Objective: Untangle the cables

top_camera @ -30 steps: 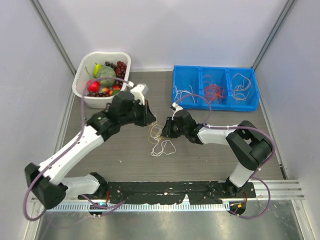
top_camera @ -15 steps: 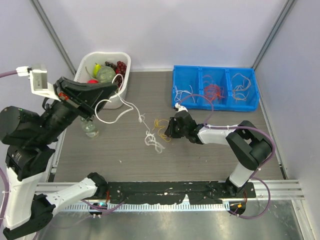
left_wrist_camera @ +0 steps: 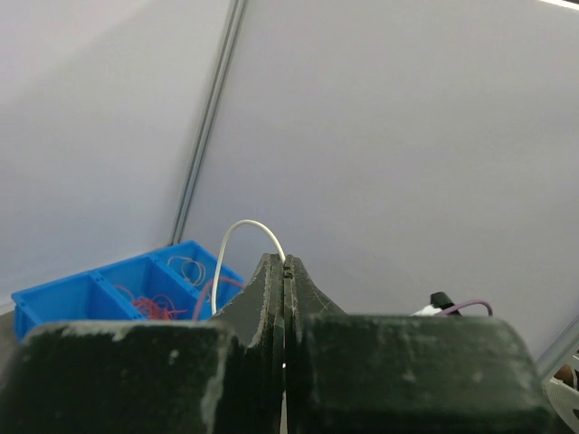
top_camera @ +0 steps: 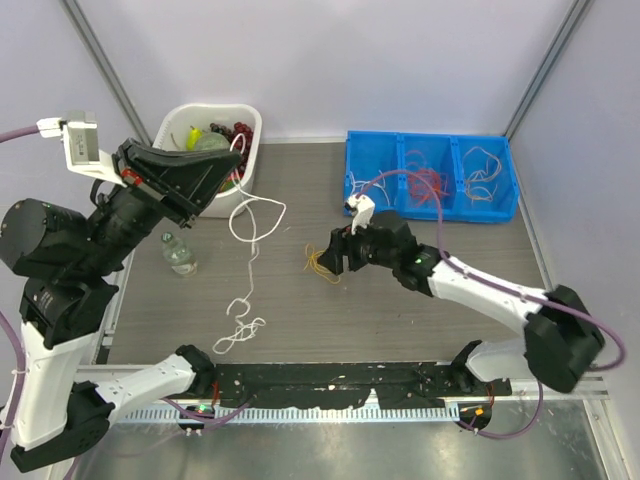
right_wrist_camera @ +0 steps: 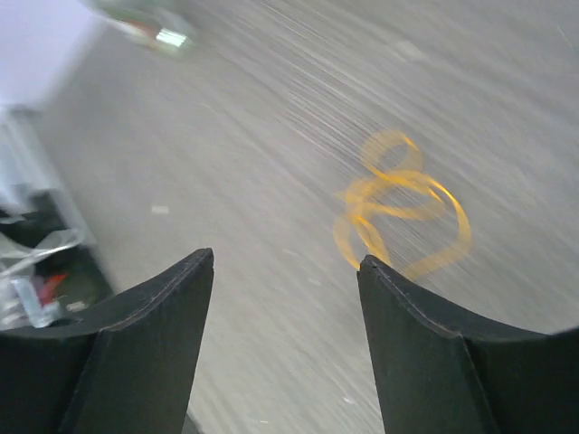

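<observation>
Top external view: two arms, two claws and two loose cables are visible. The left claw (top_camera: 231, 162) is raised high above the surface (top_camera: 400, 320), its fingers pressed together on one white cable (top_camera: 250, 265). This cable is a thin, floppy strand. It loops out near the claw, hangs down, and ends in small curls lying on the surface at front left. In the left wrist view, the white cable (left_wrist_camera: 244, 228) arcs out of the closed fingertips of the left claw (left_wrist_camera: 284, 263).

One orange-yellow cable (top_camera: 320, 265) lies in a small loopy coil mid-surface, well apart from the white curls. The right claw (top_camera: 336, 252) is just beside it with its fingers spread. In the blurred right wrist view, the coil (right_wrist_camera: 398, 212) lies ahead of the right claw (right_wrist_camera: 285, 259).

One blue plastic bin (top_camera: 430, 210) has three compartments, holding white, red and pale strands. One white slotted basket (top_camera: 215, 106) holds fruit. One clear bottle (top_camera: 180, 255) lies at the left.
</observation>
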Robot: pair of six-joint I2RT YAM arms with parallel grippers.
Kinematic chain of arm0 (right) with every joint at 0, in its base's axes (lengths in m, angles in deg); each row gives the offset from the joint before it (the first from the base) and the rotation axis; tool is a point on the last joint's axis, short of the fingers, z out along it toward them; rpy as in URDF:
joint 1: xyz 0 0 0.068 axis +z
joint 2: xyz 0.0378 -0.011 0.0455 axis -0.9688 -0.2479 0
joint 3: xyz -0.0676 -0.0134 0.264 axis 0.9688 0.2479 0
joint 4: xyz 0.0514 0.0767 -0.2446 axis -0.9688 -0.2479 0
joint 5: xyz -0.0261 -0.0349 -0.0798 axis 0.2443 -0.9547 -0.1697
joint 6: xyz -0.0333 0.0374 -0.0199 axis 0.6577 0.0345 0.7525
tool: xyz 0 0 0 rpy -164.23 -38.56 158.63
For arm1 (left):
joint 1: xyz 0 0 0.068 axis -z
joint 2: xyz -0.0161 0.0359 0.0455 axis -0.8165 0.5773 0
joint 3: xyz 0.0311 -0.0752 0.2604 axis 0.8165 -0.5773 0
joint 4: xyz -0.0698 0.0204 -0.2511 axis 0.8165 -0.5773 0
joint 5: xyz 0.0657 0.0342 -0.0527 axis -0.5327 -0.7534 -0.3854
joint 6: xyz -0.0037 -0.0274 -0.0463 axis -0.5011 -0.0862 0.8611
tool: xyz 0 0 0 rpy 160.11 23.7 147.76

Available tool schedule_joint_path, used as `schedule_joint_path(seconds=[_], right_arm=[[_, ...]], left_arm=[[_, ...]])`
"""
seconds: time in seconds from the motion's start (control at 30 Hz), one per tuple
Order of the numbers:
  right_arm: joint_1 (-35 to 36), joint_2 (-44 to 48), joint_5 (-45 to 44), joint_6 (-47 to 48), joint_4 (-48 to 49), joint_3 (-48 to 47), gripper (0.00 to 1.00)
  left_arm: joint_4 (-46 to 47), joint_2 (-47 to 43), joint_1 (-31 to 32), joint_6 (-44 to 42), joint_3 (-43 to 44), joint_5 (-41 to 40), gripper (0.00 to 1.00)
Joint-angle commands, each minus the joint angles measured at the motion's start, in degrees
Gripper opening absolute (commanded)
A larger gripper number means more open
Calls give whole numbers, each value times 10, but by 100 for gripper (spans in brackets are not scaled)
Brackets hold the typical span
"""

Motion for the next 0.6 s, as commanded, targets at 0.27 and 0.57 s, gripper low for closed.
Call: schedule_joint_path(seconds=[0.27,0.57], right_arm=[[65,19,252,-33,273,-125,71],[101,-23,170,-45,278,-135,52]], left_arm=[[14,-1,0,5,-9,-9,0],[18,7,-1,7,-1,-2,0]])
